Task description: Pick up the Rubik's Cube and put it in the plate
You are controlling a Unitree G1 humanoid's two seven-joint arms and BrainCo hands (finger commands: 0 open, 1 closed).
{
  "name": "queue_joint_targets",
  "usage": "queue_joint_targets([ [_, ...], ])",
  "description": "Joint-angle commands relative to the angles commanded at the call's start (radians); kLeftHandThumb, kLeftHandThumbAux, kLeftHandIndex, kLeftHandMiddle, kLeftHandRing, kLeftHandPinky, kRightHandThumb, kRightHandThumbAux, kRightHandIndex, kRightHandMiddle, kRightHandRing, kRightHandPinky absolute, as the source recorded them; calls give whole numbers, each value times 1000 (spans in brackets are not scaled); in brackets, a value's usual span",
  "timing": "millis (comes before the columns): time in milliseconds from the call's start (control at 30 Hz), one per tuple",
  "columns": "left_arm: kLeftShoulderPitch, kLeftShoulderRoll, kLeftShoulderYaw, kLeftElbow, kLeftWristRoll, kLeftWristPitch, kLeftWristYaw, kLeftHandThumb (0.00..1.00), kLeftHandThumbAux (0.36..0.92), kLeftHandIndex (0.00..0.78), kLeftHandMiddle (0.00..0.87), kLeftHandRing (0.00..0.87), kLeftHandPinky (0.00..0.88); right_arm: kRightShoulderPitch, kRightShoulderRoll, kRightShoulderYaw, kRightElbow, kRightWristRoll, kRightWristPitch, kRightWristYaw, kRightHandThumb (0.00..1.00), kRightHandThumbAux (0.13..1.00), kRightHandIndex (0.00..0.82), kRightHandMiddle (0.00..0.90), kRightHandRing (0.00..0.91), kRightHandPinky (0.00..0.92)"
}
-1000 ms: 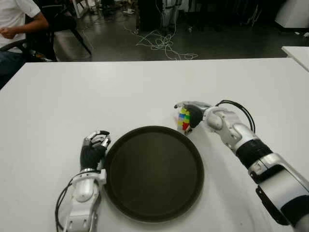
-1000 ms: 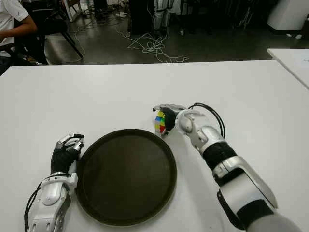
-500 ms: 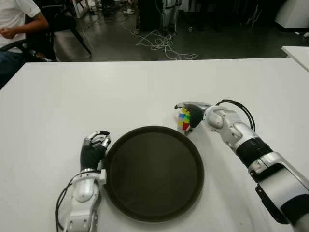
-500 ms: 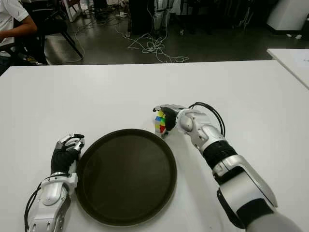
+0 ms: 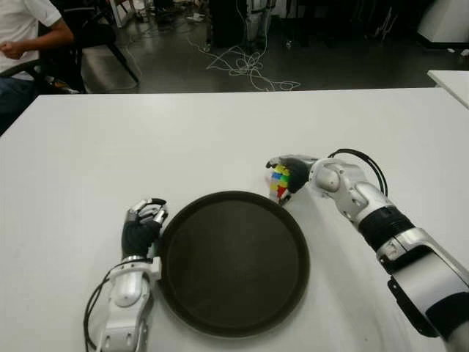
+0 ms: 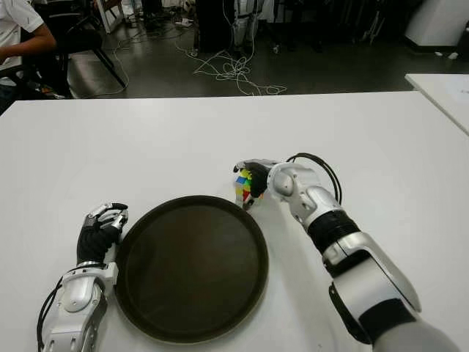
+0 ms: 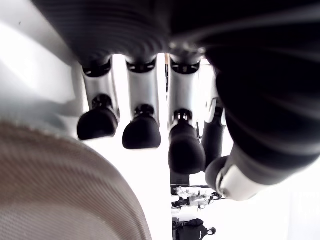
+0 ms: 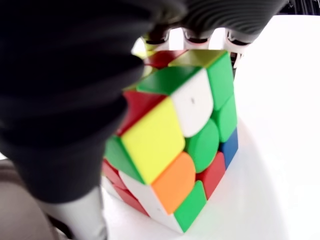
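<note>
The Rubik's Cube (image 5: 278, 181) is a small multicoloured cube just past the far right rim of the round dark plate (image 5: 233, 260). My right hand (image 5: 286, 174) wraps it from the right. In the right wrist view the cube (image 8: 175, 140) fills the palm with fingers (image 8: 195, 35) curled over its top and the thumb at its side. The cube sits at the table surface, just outside the plate. My left hand (image 5: 143, 220) shows beside the plate's left rim, its fingers (image 7: 140, 132) curled and holding nothing.
The white table (image 5: 146, 139) stretches wide around the plate. A seated person (image 5: 26, 37) is at the far left beyond the table. Cables (image 5: 245, 66) lie on the dark floor behind. Another white table corner (image 5: 451, 81) shows at the far right.
The right hand and cube have shifted very slightly; the wrist has turned a little. The left hand has not moved.
</note>
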Motion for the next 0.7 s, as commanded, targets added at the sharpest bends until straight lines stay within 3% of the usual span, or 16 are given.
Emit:
queue_joint_targets([
  [467, -2, 10, -1, 12, 3, -15, -7, 707, 705, 444, 807, 823, 813, -12, -2, 15, -19, -12, 33, 48, 0, 857, 135, 139, 141, 94],
  [700, -2, 9, -1, 6, 2, -8, -8, 708, 704, 444, 804, 818, 803, 0, -5, 10, -28, -15, 25, 19, 0, 864, 128, 134, 133, 88],
])
